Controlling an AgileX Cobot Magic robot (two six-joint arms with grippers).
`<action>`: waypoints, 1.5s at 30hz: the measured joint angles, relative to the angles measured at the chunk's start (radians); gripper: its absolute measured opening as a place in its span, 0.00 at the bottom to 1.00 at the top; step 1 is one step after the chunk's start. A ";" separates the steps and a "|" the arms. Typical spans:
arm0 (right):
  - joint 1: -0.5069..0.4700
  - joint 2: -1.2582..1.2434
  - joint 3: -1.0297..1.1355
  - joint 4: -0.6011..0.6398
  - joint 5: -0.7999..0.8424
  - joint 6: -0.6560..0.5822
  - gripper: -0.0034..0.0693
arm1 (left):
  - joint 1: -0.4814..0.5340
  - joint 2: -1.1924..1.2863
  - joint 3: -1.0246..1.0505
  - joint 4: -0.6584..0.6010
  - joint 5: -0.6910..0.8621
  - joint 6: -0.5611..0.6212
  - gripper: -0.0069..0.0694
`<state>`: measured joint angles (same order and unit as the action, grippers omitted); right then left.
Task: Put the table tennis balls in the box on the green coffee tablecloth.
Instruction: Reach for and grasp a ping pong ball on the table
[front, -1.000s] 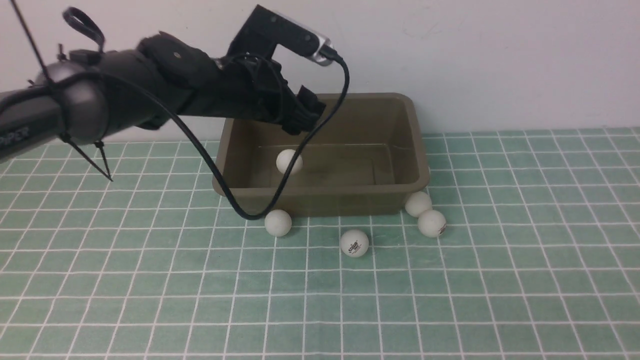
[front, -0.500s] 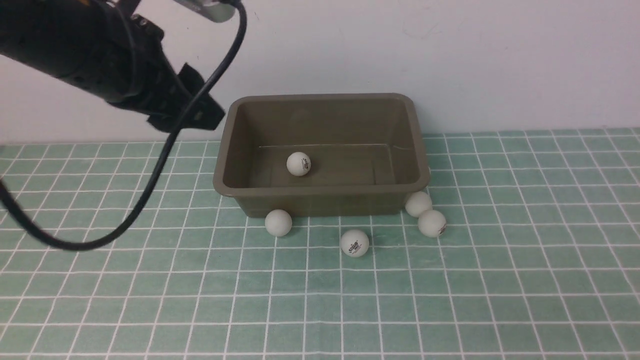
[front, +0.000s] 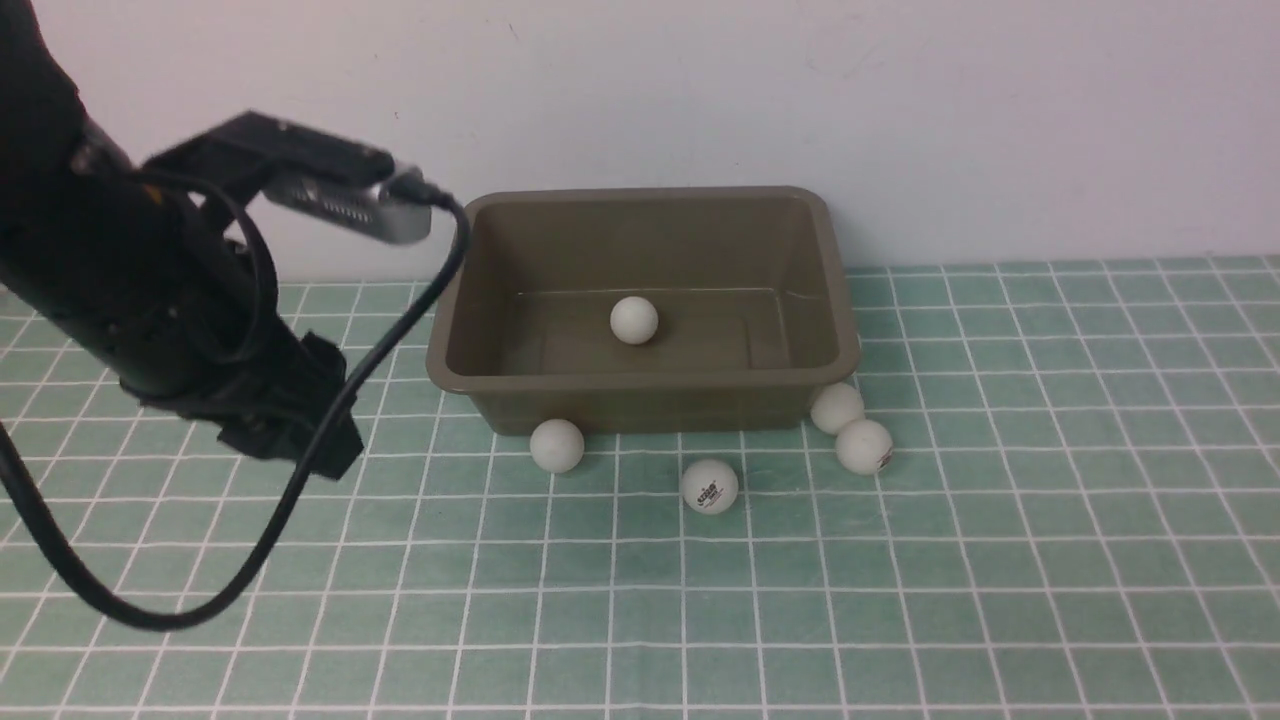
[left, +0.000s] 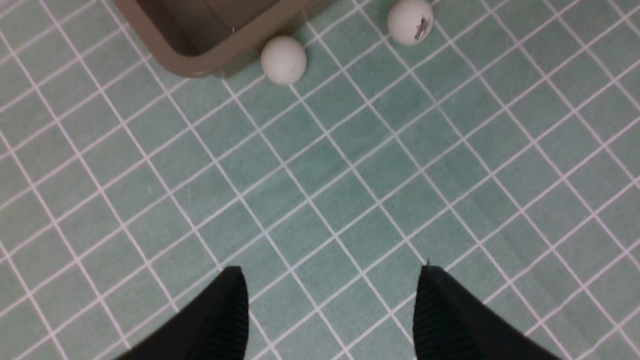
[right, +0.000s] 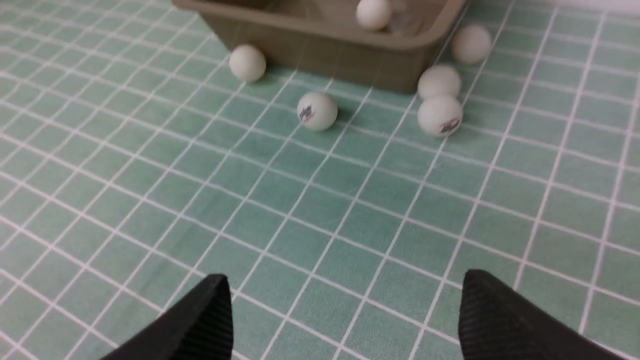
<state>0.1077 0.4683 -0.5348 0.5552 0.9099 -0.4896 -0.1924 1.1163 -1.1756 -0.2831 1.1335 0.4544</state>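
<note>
The left gripper (left: 332, 272) has swung off from above the box (front: 680, 405) and moved to the box's 8 o'clock, well above the green coffee tablecloth (front: 900, 600). Its jaws stand apart with nothing between them. The ball inside the box (front: 634, 320) has rolled from the left of the floor to about the middle — so we judge one delivery finished and the arm heading for another pick. The right gripper (right: 345, 276) hangs over bare cloth on our side, jaws wide and empty.

Taking 12 o'clock as toward the back wall (front: 900, 120), the rest lie outside. A plain ball (front: 556, 445) sits at the box's 7 o'clock, just beside its near side under the rolled rim; we expect little finger room there. A printed ball (front: 709, 486) at 6 o'clock stands apart with cloth all round — the easiest approach, we think. At 5 o'clock a corner ball (front: 837, 408) is tucked against the box with an outer ball (front: 864, 446) touching it, so closing on one may nudge the other. The right wrist view shows a further ball (right: 471, 43) along the box's 3 o'clock side, unseen from the front. From 6 o'clock toward us the cloth lies open. The left arm's cable (front: 270, 530) loops low at 8 o'clock.
</note>
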 joint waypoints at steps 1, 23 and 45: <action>0.000 0.068 -0.008 0.023 -0.012 -0.039 0.80 | 0.000 -0.011 0.000 -0.008 -0.007 0.005 0.62; 0.000 1.077 -0.593 0.068 -0.016 -0.174 0.80 | 0.000 -0.037 0.005 -0.131 -0.014 0.041 0.62; 0.094 1.390 -0.717 0.067 -0.181 -0.315 0.80 | 0.000 -0.037 0.005 -0.129 -0.040 0.041 0.62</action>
<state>0.2016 1.8587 -1.2521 0.6219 0.7293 -0.8050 -0.1924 1.0793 -1.1701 -0.4123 1.0935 0.4952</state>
